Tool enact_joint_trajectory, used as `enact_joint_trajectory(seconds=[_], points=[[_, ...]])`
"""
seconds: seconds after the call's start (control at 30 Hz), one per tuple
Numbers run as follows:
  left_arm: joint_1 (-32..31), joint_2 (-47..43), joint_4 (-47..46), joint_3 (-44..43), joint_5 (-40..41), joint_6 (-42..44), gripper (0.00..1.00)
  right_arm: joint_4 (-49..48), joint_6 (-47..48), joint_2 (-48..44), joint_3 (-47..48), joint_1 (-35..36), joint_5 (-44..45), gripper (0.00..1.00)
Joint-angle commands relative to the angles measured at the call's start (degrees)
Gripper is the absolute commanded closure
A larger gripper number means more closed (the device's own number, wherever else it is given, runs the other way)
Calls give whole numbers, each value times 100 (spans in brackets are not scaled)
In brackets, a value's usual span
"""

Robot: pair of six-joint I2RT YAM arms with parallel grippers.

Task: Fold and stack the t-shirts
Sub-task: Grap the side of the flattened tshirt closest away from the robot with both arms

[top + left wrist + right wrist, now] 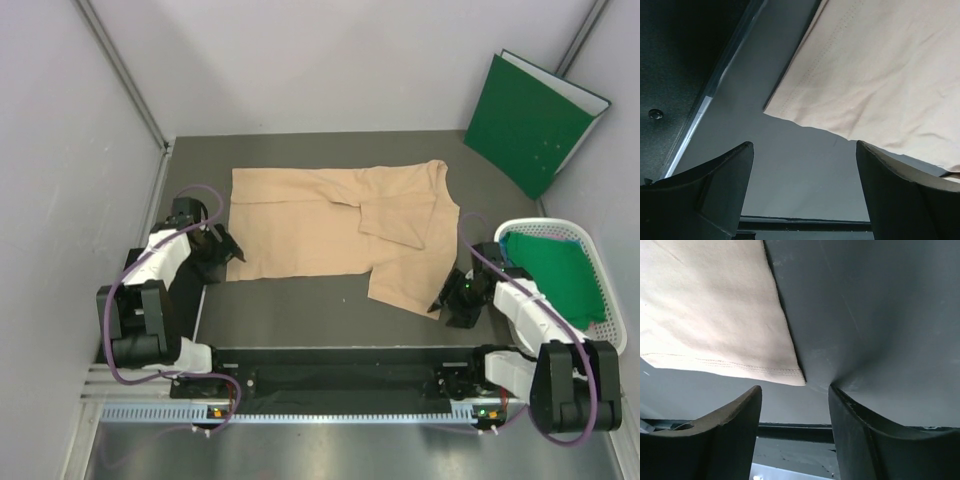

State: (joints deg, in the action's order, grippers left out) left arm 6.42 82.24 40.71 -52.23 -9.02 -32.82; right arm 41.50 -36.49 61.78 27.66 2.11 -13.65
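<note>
A large pale peach-beige t-shirt (340, 225) lies spread on the grey table, partly folded, one flap doubled over near its right side. My left gripper (226, 252) is open and empty just off the shirt's near left corner (771, 109). My right gripper (446, 298) is open and empty just right of the shirt's near right corner (799, 380). A dark green t-shirt (556, 272) lies in the white basket (604, 262) at the right. No pink or blue shirt is in view.
A stiff dark green folder (532, 120) leans against the back right wall. The white basket stands beside my right arm. Grey walls close the left, back and right. A black rail (340, 372) runs along the near edge.
</note>
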Motion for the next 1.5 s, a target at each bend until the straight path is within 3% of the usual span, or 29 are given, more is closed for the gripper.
enact_joint_trajectory(seconds=[0.0,0.07,0.17,0.2,0.27,0.5,0.73,0.83,0.93,0.97,1.07,1.3,1.47], points=[[27,-68,86,-16,364,109,13,-1045,-95,439,-155,44,29,46],[35,-32,113,-16,427,144,13,-1161,-139,589,-112,122,116,49],[35,38,227,-59,637,179,14,-1416,-165,923,28,219,38,76],[27,55,323,-86,699,205,15,-1442,-183,1141,64,263,12,91],[44,125,393,-208,849,206,16,-1460,-227,1275,222,473,-15,100],[44,617,500,-481,1104,197,24,-1214,-412,951,609,826,258,100],[53,1145,8,-438,559,188,34,-986,-403,818,916,826,301,100],[53,1382,-142,-464,428,179,42,-845,-368,739,1022,826,363,100],[53,1576,-265,-464,383,188,58,-705,-324,678,1136,826,424,100],[44,1681,-283,-464,374,205,73,-626,-315,669,1154,826,451,100],[35,1830,-230,-499,436,232,100,-538,-280,607,1277,826,512,100],[53,1287,235,-744,401,372,100,-72,-8,353,1847,826,618,100],[62,970,710,-1394,348,399,100,-36,273,291,2445,765,785,100]])
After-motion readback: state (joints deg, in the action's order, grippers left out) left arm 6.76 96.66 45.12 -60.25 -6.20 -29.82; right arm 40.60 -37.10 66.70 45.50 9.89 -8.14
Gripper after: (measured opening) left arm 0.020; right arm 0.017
